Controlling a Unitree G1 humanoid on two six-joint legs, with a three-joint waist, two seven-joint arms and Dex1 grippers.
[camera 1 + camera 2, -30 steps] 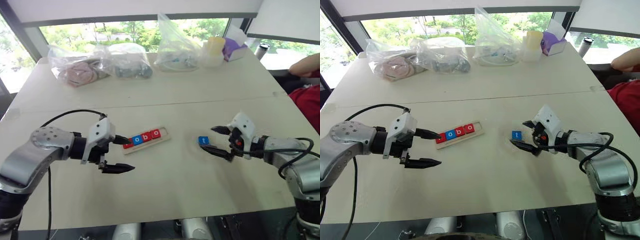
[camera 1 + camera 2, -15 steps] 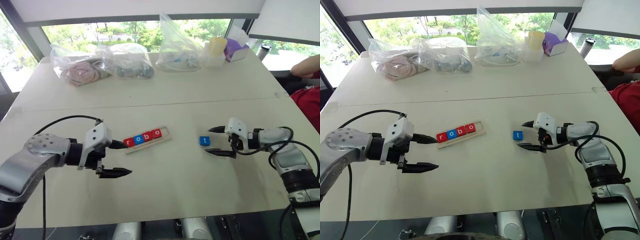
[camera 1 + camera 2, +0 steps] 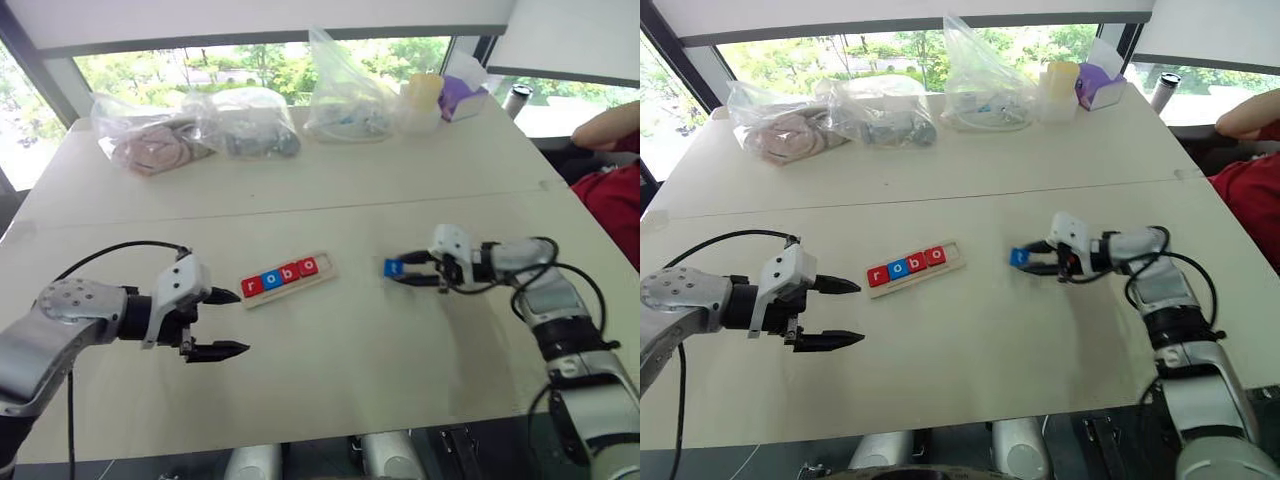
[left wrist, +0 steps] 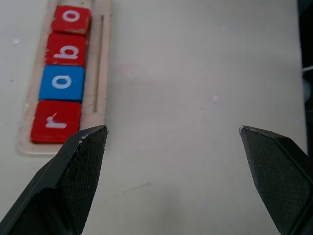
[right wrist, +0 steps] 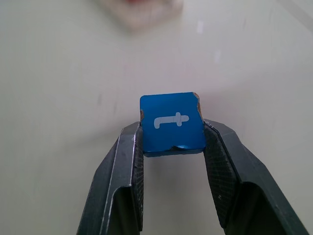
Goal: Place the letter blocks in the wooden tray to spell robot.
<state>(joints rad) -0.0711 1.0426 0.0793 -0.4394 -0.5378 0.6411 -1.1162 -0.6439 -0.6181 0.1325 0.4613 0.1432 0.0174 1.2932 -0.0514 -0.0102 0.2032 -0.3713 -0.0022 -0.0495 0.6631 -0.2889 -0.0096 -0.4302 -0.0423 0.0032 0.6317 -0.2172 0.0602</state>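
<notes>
Tray (image 3: 327,270): mid-table, nearer the front edge; holds r, o, b, o, with the end slot towards the right gripper vacant.
Blue t block (image 5: 172,124): just off the table, right of the tray, clamped on two opposite edges by the right gripper (image 3: 412,272).
Handling: probably light, rigid, smooth-sided; hold by side edges, letter up.
Left gripper (image 3: 226,322): jaws wide, empty, near the tray's r end.

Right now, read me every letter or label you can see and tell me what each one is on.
"r" on a red tile in the wooden tray.
"o" on a blue tile next to it.
"b" on a red tile.
"o" on a red tile.
"t" on the blue tile held in the right gripper.
Nothing on the bags or containers at the table's far side is readable.
</notes>
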